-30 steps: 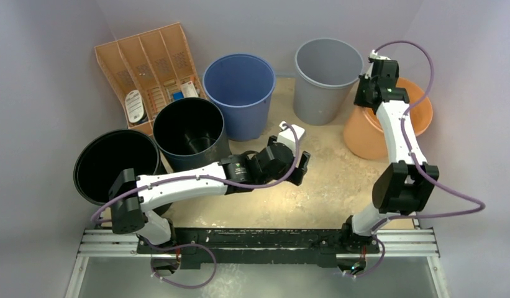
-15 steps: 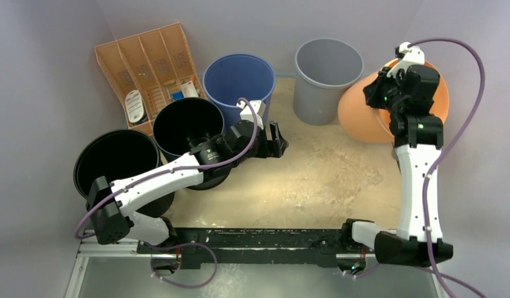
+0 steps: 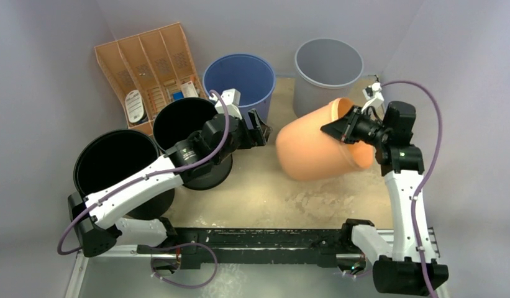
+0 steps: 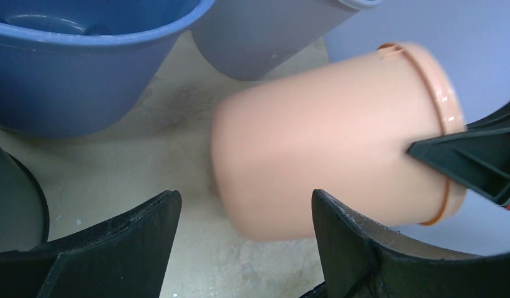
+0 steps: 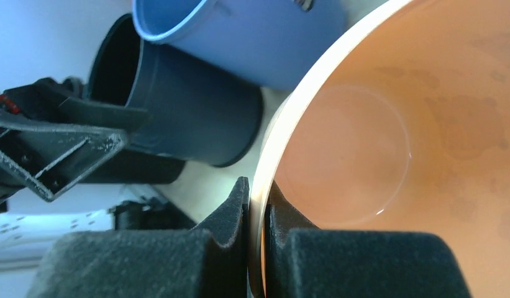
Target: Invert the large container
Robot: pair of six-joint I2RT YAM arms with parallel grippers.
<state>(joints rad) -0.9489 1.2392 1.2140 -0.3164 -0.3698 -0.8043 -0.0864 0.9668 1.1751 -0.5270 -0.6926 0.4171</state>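
Pinching orange container (image 3: 311, 152) rim, right gripper (image 3: 343, 128), container tipped sideways

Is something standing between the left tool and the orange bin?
Nothing visible does. The open left tool faces the orange bin with only bare table between them. The blue bin stands aside, and the right tool grips the rim.

The large orange bucket (image 3: 314, 149) lies tipped on its side at 3 o'clock from the table's centre. Its base points to 9 o'clock, its empty, stained mouth to 3 o'clock, and the right gripper (image 5: 257, 198) pinches its rim.
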